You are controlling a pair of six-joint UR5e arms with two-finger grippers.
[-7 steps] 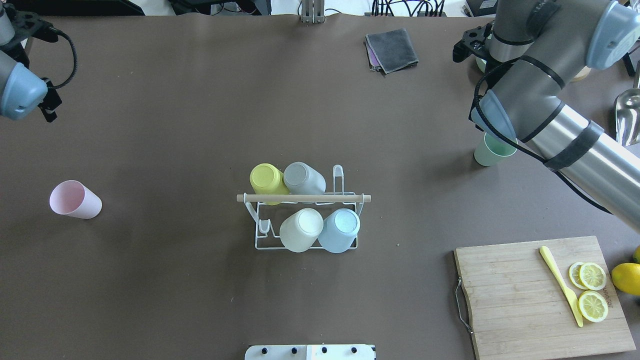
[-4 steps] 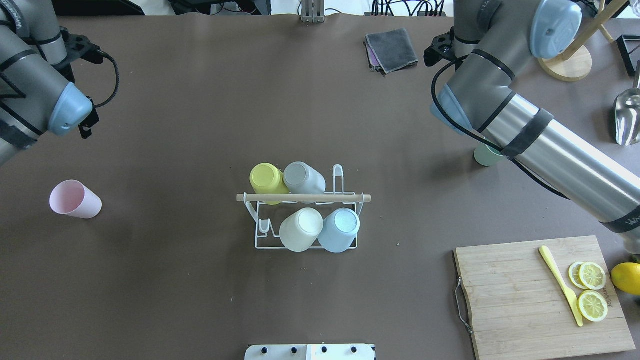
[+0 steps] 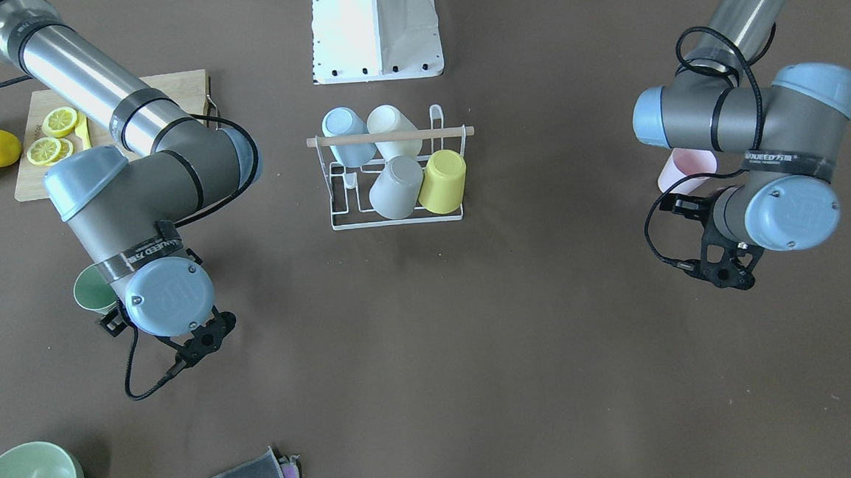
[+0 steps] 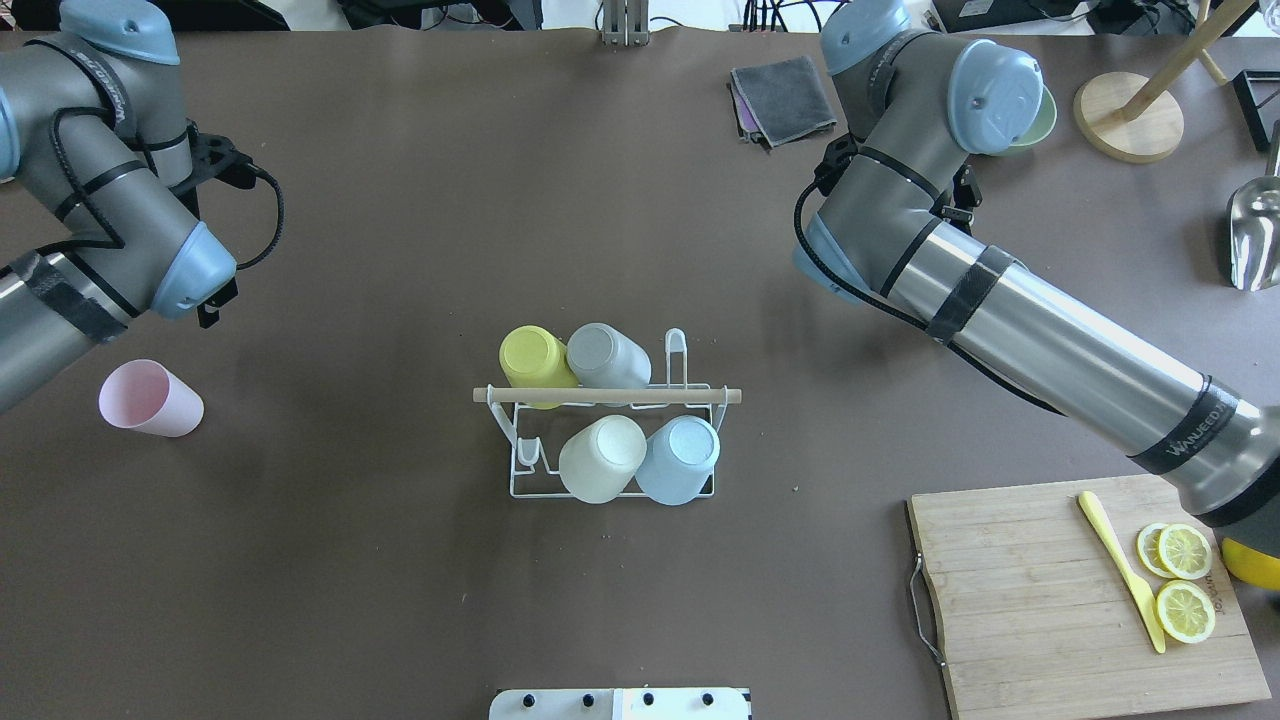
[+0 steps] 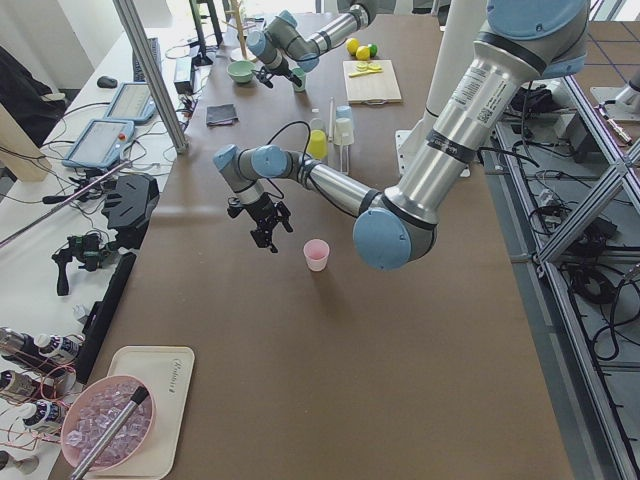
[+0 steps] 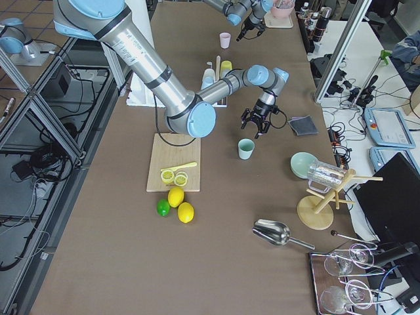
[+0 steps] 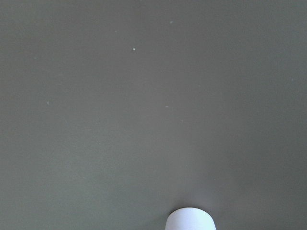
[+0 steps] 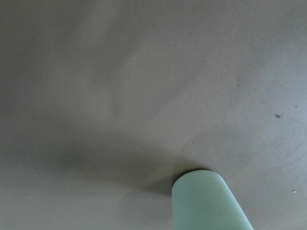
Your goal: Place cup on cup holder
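Hovering, wrists down: left gripper [image 5: 268, 230] near pink cup [image 4: 150, 398], right gripper [image 6: 253, 129] near green cup [image 6: 246, 149]; both open and empty. Four cups [image 4: 600, 458] on cup holder [image 4: 690, 397].

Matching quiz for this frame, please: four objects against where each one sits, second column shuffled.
1. pink cup
2. green cup
3. yellow cup
4. knife

A. lying on the board
B. upside down on the rack
C. upright on the table, robot's right side
D. upright on the table, robot's left side

Pairs: 1-D, 2-C, 3-B, 4-A
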